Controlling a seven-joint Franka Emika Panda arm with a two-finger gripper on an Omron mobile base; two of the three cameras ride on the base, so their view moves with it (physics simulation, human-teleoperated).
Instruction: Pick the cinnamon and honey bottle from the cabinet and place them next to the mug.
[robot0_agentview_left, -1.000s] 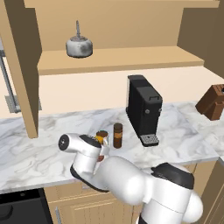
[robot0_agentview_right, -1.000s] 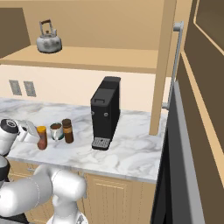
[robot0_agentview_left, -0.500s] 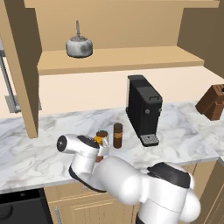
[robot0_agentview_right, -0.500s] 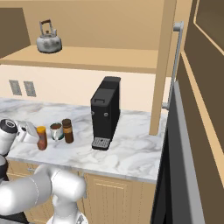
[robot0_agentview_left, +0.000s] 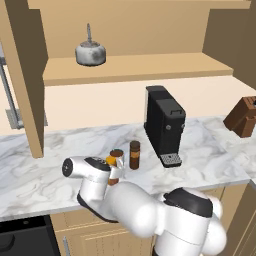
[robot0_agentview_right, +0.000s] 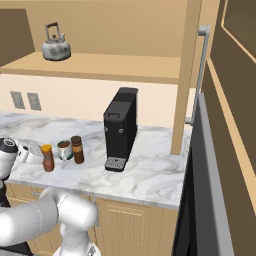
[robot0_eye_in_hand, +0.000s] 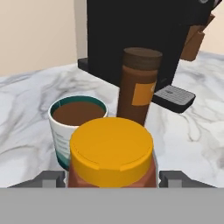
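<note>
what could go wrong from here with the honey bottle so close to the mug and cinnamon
1. The honey bottle sits between the gripper fingers right beside the mug; a sideways pull-out could knock it into the mug.
2. The cinnamon stands tall and slim just behind; a nudge could tip it toward the coffee machine.
3. The honey bottle is fairly near the counter front edge in the right base view, so a bump outward might send it off.

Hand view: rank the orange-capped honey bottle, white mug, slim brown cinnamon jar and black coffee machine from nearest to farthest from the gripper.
1. Orange-capped amber honey bottle, right between the fingertips of the gripper.
2. White mug, just behind it, to the left.
3. Slim reddish-brown cinnamon jar, behind, to the right.
4. Black coffee machine, at the back.
</note>
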